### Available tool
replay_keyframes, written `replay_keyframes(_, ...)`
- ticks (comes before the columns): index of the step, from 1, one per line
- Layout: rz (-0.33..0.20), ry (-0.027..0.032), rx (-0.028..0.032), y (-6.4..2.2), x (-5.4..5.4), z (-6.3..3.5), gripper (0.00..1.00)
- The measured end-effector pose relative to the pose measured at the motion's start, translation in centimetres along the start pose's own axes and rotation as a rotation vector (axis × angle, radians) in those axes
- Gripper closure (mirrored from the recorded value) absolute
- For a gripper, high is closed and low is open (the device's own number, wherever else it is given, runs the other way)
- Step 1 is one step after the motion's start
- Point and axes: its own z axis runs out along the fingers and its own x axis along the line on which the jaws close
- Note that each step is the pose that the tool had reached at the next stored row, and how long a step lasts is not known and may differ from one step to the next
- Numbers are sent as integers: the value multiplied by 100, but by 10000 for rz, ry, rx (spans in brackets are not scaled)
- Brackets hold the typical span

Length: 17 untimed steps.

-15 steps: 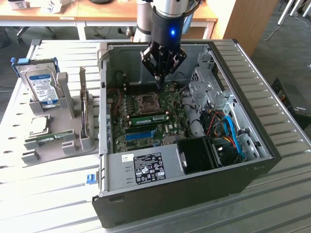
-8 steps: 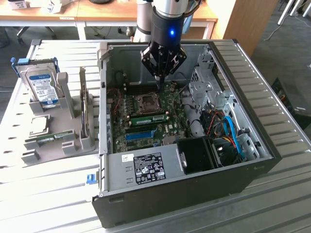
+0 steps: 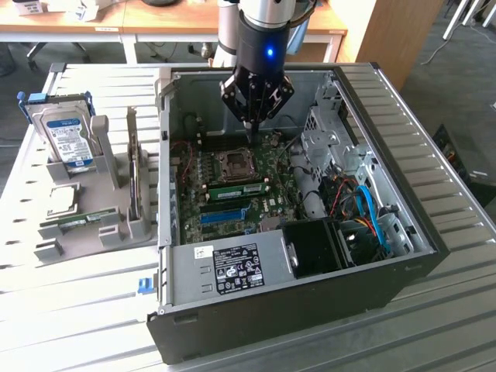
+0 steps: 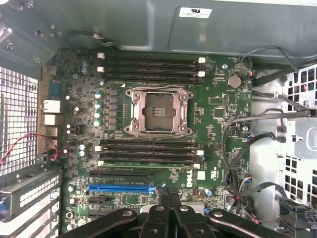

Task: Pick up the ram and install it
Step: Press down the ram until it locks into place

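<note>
The ram (image 3: 236, 188) is a long green stick lying in a memory slot of the motherboard, just beside the empty processor socket (image 3: 232, 163). In the wrist view the ram (image 4: 148, 162) fills the slot of the lower bank farthest from the socket (image 4: 157, 111). My gripper (image 3: 249, 138) hangs inside the open computer case, above the near slots on the ram's side of the socket. Its fingers are shut with nothing between them. In the wrist view the gripper (image 4: 169, 199) shows its dark fingers pressed together. It stands clear of the ram.
A grey holder (image 3: 108, 225) on the exterior view's left carries a hard drive (image 3: 68, 136), a square silver chip (image 3: 62, 198) and another green stick (image 3: 74, 223). Case walls (image 3: 164, 155), the drive cage (image 3: 325, 143), cables (image 3: 364, 209) and the power supply (image 3: 232, 267) hem in the board.
</note>
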Motion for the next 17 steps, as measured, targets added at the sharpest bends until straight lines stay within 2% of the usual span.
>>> replay_keyframes(3, -1, 1, 1, 0, 0, 0, 89)
replay_keyframes(7, 20, 9, 31, -1, -2, 0, 89)
replay_keyframes(14, 36, 105, 98, -1, -26, 0, 89)
replay_keyframes(17, 37, 106, 98, -1, -26, 0, 89)
